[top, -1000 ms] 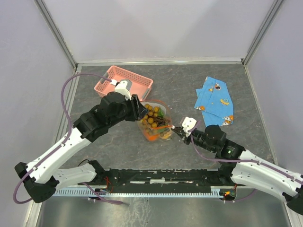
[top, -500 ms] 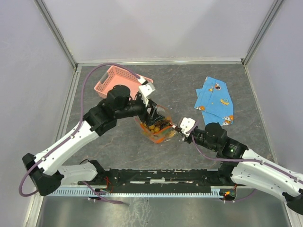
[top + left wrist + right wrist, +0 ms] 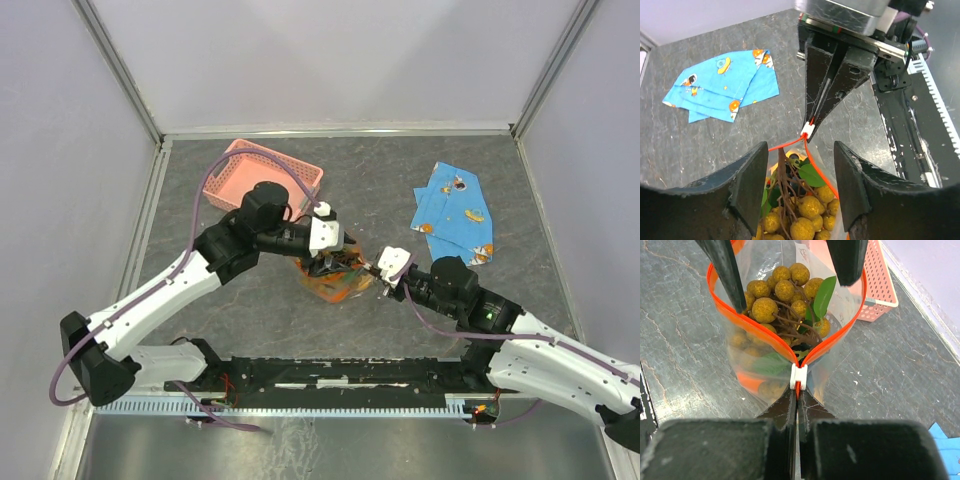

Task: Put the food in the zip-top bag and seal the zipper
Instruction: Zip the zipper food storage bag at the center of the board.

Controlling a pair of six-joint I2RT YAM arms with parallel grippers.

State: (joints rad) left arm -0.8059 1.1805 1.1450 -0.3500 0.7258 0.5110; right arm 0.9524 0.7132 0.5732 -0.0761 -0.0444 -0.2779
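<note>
The clear zip-top bag [image 3: 335,284] stands at mid-table, mouth spread wide. Its red zipper [image 3: 760,330] rings the opening. Inside lie the food: a brownish-yellow grape bunch [image 3: 785,295] with green leaves, and orange fruit [image 3: 747,380] lower down. My left gripper [image 3: 800,165] hangs open over the mouth, the grape bunch [image 3: 800,215] between its fingers [image 3: 725,265] but untouched. My right gripper [image 3: 797,395] is shut on the zipper's end just behind the white slider [image 3: 799,376]. In the left wrist view the right gripper [image 3: 812,122] meets the slider [image 3: 808,130].
A pink lattice basket [image 3: 262,172] sits at the back left, just behind the left arm. A blue printed cloth [image 3: 455,213] lies at the right. Grey walls and metal rails border the table on three sides.
The left arm has swung from the bag's left side to above its mouth, wrist turned toward the right arm, jaws spreading. The right gripper has held its grip in place.
</note>
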